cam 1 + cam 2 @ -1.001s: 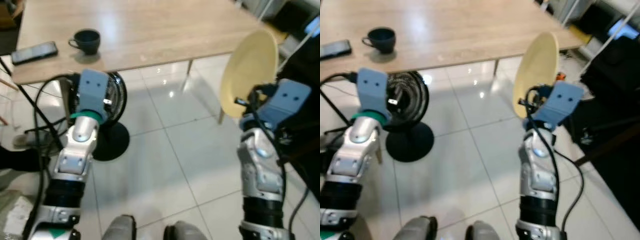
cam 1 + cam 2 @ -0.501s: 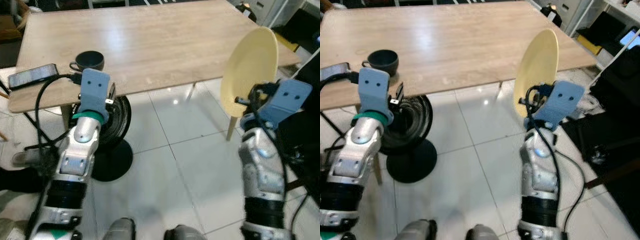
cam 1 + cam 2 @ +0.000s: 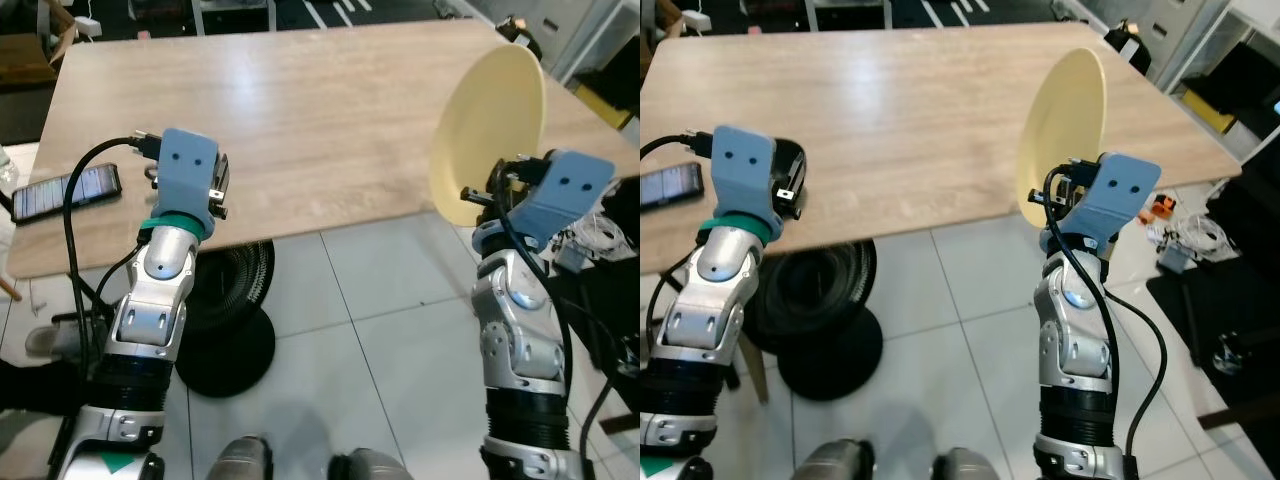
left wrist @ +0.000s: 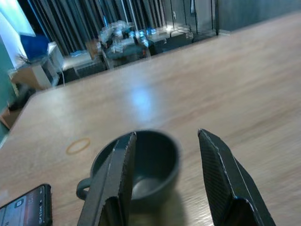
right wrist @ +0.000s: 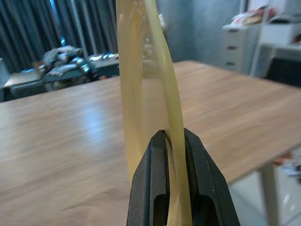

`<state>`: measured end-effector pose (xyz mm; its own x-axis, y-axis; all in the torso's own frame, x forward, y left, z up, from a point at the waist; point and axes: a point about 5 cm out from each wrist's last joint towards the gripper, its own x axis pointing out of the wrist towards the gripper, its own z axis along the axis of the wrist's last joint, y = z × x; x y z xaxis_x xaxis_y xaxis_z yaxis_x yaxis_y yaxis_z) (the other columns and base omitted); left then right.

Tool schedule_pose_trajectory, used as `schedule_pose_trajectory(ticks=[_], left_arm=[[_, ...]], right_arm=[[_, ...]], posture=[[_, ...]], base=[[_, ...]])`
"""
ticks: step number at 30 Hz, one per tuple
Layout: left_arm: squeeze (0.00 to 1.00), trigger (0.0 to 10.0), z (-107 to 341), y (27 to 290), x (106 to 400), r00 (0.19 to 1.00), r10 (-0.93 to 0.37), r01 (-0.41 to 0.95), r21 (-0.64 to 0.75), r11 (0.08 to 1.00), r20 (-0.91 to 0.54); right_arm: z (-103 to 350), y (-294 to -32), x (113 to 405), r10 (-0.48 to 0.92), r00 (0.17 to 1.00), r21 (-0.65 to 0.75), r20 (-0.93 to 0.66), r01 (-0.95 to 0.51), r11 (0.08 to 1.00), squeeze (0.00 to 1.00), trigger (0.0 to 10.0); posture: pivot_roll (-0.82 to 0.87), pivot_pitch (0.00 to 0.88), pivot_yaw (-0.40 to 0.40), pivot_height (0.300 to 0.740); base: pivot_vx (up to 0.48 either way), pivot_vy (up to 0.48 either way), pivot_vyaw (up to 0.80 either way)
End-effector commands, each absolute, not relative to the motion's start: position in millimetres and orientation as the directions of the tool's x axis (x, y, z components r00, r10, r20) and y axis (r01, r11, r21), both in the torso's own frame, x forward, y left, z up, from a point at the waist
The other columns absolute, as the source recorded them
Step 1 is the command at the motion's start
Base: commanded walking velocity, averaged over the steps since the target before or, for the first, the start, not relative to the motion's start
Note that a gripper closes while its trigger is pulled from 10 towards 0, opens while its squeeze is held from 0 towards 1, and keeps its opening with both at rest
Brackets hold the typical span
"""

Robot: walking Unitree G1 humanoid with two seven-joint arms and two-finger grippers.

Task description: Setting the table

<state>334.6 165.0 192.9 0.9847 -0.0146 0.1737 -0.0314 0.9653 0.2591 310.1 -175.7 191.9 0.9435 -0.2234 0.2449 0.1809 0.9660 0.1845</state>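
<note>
A pale yellow plate stands upright on its edge above the near right part of the wooden table. My right gripper is shut on the plate's lower rim. A dark cup sits near the table's near left edge, mostly hidden behind my left wrist in the eye views, where a part of the cup shows. My left gripper is open, with one finger in front of the cup and the other to the right of it, not touching it.
A black phone lies on the table left of the cup, and a small ring lies beyond the cup. A black floor fan stands under the table's near edge. Cables and dark furniture are at the right.
The camera has moved closer to the table. My left gripper has come up to the cup at the table's edge. The plate has risen over the table's near right part.
</note>
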Motion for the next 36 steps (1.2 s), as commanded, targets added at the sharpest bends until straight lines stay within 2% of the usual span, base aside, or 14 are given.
schedule_pose_trajectory(ticks=[1,7,27,32,35,36], left_arm=[[0.00,10.0,189.7,165.5,334.1,0.986,-0.013,-0.031,0.263,0.964,0.163],[0.00,10.0,190.7,164.7,333.3,0.984,-0.021,-0.028,0.276,0.961,0.175],[0.00,10.0,194.7,160.3,329.9,0.977,-0.052,-0.013,0.296,0.955,0.209],[0.00,10.0,193.6,158.8,326.9,0.977,-0.055,-0.008,0.296,0.955,0.206],[0.00,10.0,193.5,158.4,326.3,0.977,-0.056,-0.007,0.295,0.955,0.205],[0.00,10.0,193.2,157.4,325.2,0.977,-0.059,-0.004,0.294,0.956,0.203]], right_arm=[[192.3,-174.3,309.2,-0.205,0.946,0.188,0.251,0.160,0.969,0.00,10.0],[194.2,-166.4,309.0,-0.154,0.953,0.204,0.259,0.102,0.974,0.00,10.0],[195.5,-157.0,310.5,-0.084,0.964,0.271,0.253,0.013,0.962,0.00,10.0],[174.1,-149.0,322.2,-0.065,0.991,0.434,0.114,0.009,0.901,0.00,10.0],[171.0,-147.2,324.0,-0.059,0.994,0.455,0.095,0.010,0.891,0.00,10.0],[166.6,-143.6,327.3,-0.047,0.997,0.500,0.063,0.010,0.866,0.00,10.0]], posture=[[0.06,0.000,0.013,0.740],[0.06,0.000,0.013,0.740],[0.07,0.019,0.004,0.740],[0.09,0.032,-0.003,0.740],[0.09,0.032,-0.003,0.740],[0.10,0.036,-0.007,0.740]], base=[[0.454,0.000,0.00],[0.444,0.000,0.00],[0.000,0.000,0.00],[0.000,0.000,0.00],[0.000,0.000,0.00],[0.000,0.000,0.00]])
